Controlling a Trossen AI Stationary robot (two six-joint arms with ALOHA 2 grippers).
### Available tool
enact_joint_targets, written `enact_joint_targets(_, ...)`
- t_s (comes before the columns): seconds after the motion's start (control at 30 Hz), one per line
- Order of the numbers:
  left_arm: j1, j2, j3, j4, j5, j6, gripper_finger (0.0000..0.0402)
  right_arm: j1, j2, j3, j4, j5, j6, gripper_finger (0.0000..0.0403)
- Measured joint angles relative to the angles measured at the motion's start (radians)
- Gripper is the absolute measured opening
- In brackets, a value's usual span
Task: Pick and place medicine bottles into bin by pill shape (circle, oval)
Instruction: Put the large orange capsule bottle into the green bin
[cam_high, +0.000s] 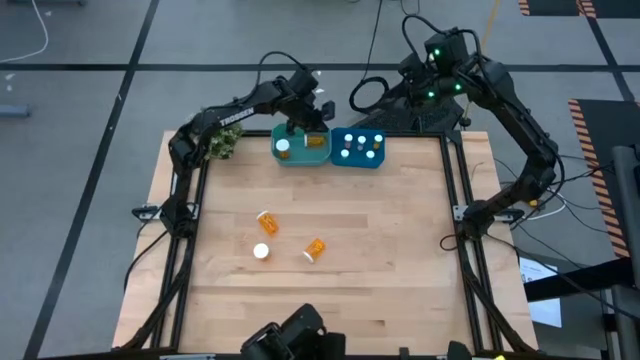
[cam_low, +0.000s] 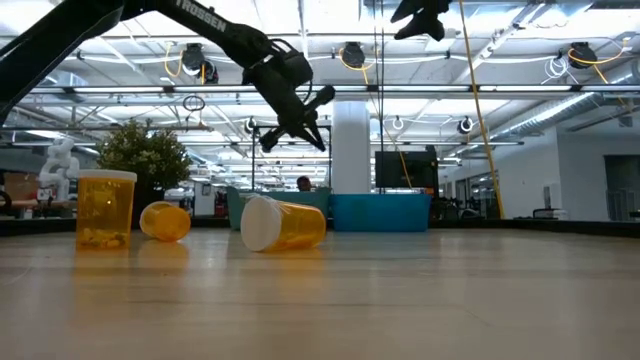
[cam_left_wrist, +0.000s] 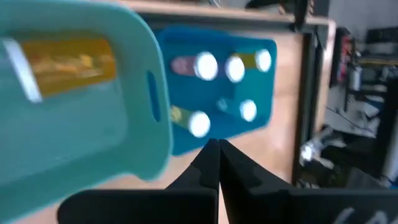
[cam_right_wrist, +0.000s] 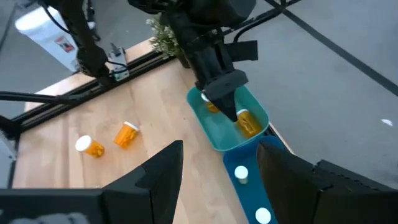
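Note:
Three orange medicine bottles are on the table: one lying (cam_high: 266, 220), one standing on end (cam_high: 261, 251), and one lying (cam_high: 314, 248) (cam_low: 283, 224). A teal bin (cam_high: 300, 147) at the far edge holds a lying bottle (cam_left_wrist: 62, 59) and another bottle (cam_high: 283, 147). The blue bin (cam_high: 358, 150) beside it holds several white-capped bottles (cam_left_wrist: 205, 65). My left gripper (cam_high: 303, 128) (cam_left_wrist: 217, 163) hovers shut above the teal bin, holding nothing. My right gripper (cam_right_wrist: 221, 180) is raised beyond the table's far right corner, open and holding nothing.
A small green plant (cam_high: 224, 146) stands left of the teal bin. Black frame rails (cam_high: 190, 230) run along the table's left and right sides. Bare wood lies around the three loose bottles.

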Motion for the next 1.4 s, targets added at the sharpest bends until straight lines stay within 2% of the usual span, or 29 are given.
enact_joint_targets(0.13,0.006,0.005,0.0,0.001,-0.046,0.029,0.0001,-0.03,0.0,0.0,-0.001,-0.017,-0.001,0.0196)
enact_joint_targets(0.3,0.021,0.029,0.001,-0.08,-0.061,0.158,0.0001,-0.054,0.0,0.0,-0.003,-0.041,0.0,0.0196)
enact_joint_targets(0.53,0.046,0.037,0.001,-0.173,-0.18,0.502,0.0001,-0.055,0.0,0.0,-0.017,-0.04,0.009,0.0196)
enact_joint_targets(0.63,0.051,0.037,0.001,-0.23,-0.218,0.709,0.0007,-0.05,0.0,0.0,-0.013,-0.039,0.095,0.0196)
enact_joint_targets(0.8,0.047,0.084,0.0,-0.3,-0.315,0.9,0.0052,-0.035,0.001,0.0,0.031,-0.034,0.243,0.0196)
enact_joint_targets(0.9,0.025,0.095,0.001,-0.288,-0.389,1.007,0.0079,-0.009,0.001,0.0,0.075,-0.011,0.331,0.0196)
enact_joint_targets(1.0,-0.008,0.096,0.001,-0.263,-0.475,1.128,0.0095,0.02,0.001,0.0,0.128,0.036,0.363,0.0196)
enact_joint_targets(1.13,-0.042,0.096,0.002,-0.24,-0.539,1.233,0.0118,0.046,0.001,0.0,0.189,0.044,0.384,0.0196)
enact_joint_targets(1.33,-0.064,0.126,0.002,-0.231,-0.661,1.309,0.0199,0.072,0.001,0.0,0.215,0.072,0.456,0.0196)
enact_joint_targets(1.4,-0.064,0.136,0.002,-0.213,-0.664,1.359,0.0225,0.078,0.001,0.0,0.214,0.082,0.471,0.0196)
